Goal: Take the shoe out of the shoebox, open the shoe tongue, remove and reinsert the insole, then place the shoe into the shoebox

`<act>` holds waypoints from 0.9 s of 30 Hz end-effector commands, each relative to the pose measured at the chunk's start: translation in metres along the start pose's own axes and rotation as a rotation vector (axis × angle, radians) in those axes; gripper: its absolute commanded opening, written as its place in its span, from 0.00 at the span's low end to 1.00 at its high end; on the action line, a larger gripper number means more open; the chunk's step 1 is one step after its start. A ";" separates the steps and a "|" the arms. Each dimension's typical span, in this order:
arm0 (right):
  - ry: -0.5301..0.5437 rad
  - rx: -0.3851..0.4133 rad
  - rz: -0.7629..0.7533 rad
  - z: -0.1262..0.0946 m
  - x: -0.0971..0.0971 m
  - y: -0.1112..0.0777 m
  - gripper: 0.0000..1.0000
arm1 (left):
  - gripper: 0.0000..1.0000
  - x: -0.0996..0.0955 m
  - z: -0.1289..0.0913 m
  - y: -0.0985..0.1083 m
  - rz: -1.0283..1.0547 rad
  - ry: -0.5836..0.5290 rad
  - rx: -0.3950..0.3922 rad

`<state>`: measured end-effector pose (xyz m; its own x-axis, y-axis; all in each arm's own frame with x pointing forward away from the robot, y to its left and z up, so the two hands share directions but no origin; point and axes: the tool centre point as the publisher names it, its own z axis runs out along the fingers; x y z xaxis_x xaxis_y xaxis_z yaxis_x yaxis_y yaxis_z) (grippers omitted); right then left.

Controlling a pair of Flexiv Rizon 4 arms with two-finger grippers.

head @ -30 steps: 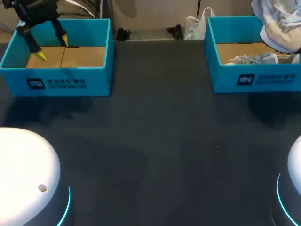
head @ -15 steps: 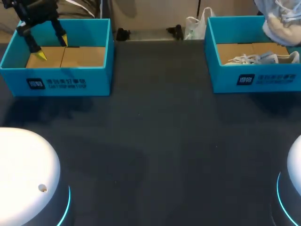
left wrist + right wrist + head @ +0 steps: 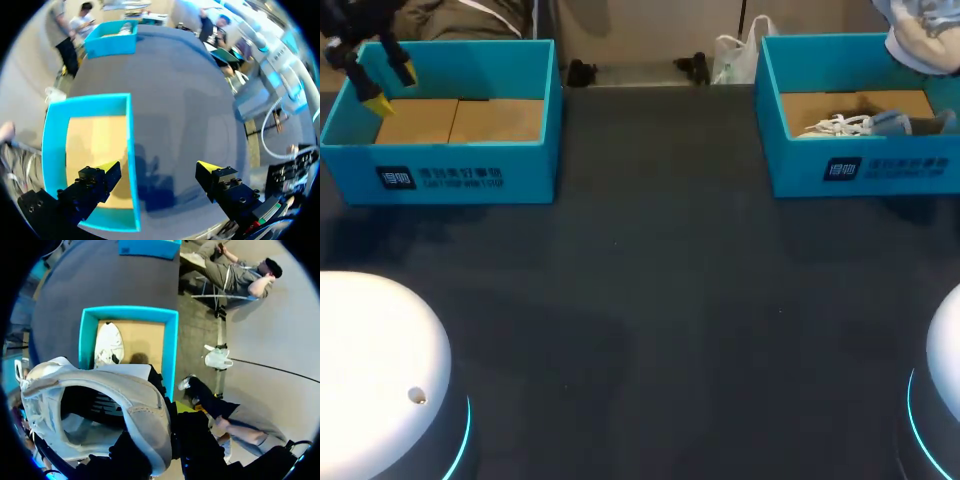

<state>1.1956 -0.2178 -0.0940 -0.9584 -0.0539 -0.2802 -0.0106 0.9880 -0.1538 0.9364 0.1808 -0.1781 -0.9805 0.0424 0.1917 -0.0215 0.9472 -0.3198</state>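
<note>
One white shoe (image 3: 135,395) hangs above the right shoebox (image 3: 172,350), clamped at its heel by the right gripper (image 3: 174,417), opening upward, toe pointing sideways. Left gripper (image 3: 155,175) hangs spread, far from that shoebox.

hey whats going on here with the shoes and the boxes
The right gripper holds a white shoe by its collar in the air above the right shoebox, where a second shoe lies. The left gripper hangs over the edge of the left shoebox, which holds nothing, its fingers open.
</note>
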 end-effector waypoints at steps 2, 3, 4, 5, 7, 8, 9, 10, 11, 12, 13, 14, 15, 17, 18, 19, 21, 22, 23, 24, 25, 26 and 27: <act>0.055 -0.008 0.011 0.014 -0.014 -0.007 0.00 | 1.00 0.007 0.002 0.000 -0.854 -0.260 -0.114; 0.054 -0.007 0.012 0.017 -0.015 -0.009 0.00 | 1.00 0.007 0.002 0.000 -0.854 -0.260 -0.114; 0.051 -0.021 0.016 0.021 -0.015 -0.011 0.00 | 1.00 0.007 0.002 0.000 -0.854 -0.260 -0.114; 0.052 -0.014 0.018 0.025 -0.016 -0.012 0.00 | 1.00 0.007 0.002 0.000 -0.854 -0.260 -0.114; 0.057 -0.023 0.023 0.033 -0.018 -0.015 0.00 | 1.00 0.008 -0.004 -0.002 -0.889 -0.269 -0.117; 0.064 -0.016 0.028 0.037 -0.019 -0.015 0.00 | 1.00 0.008 -0.009 -0.004 -0.931 -0.266 -0.126; 0.060 -0.024 0.028 0.041 -0.020 -0.015 0.00 | 1.00 0.008 -0.011 -0.005 -1.007 -0.272 -0.137; 0.058 -0.030 0.031 0.043 -0.022 -0.015 0.00 | 1.00 0.009 -0.013 -0.006 -1.037 -0.251 -0.102; 0.062 -0.026 0.034 0.046 -0.023 -0.015 0.00 | 1.00 0.009 -0.014 -0.005 -1.117 -0.246 -0.113; 0.060 -0.028 0.033 0.048 -0.024 -0.015 0.00 | 1.00 0.008 -0.013 -0.002 -1.200 -0.239 -0.127; 0.059 -0.029 0.033 0.051 -0.026 -0.014 0.00 | 1.00 0.007 -0.012 0.001 -1.274 -0.213 -0.112; 0.058 -0.029 0.033 0.053 -0.027 -0.014 0.00 | 1.00 0.006 -0.010 0.004 -1.380 -0.202 -0.145; 0.056 -0.028 0.033 0.055 -0.027 -0.013 0.00 | 1.00 0.005 -0.008 0.007 -1.444 -0.199 -0.165; 0.045 -0.033 0.038 0.060 -0.028 -0.013 0.00 | 1.00 0.005 -0.002 0.013 -1.571 -0.177 -0.173; 0.036 -0.051 0.048 0.062 -0.028 -0.014 0.00 | 1.00 0.005 -0.001 0.015 -1.602 -0.178 -0.176; 0.036 -0.051 0.055 0.063 -0.028 -0.014 0.00 | 1.00 0.004 0.000 0.017 -1.622 -0.178 -0.181; 0.036 -0.051 0.055 0.063 -0.028 -0.014 0.00 | 1.00 0.003 0.003 0.020 -1.727 -0.250 -0.227; 0.036 -0.051 0.055 0.063 -0.028 -0.014 0.00 | 1.00 0.002 0.004 0.023 -1.770 -0.269 -0.236; 0.036 -0.051 0.055 0.063 -0.028 -0.014 0.00 | 1.00 0.000 0.005 0.027 -1.801 -0.261 -0.223; 0.036 -0.051 0.055 0.063 -0.028 -0.014 0.00 | 1.00 -0.001 0.005 0.030 -1.841 -0.274 -0.220; 0.036 -0.051 0.055 0.063 -0.028 -0.014 0.00 | 1.00 -0.002 0.005 0.032 -1.871 -0.283 -0.213; 0.036 -0.051 0.055 0.063 -0.028 -0.014 0.00 | 1.00 -0.002 0.004 0.034 -1.900 -0.268 -0.189; 0.036 -0.051 0.055 0.063 -0.028 -0.014 0.00 | 1.00 -0.002 0.003 0.035 -1.914 -0.280 -0.186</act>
<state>1.2402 -0.2388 -0.1449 -0.9675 0.0060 -0.2526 0.0295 0.9956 -0.0894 0.9350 0.2124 -0.1939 -0.6175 -0.7655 0.1810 -0.7815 0.6231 -0.0309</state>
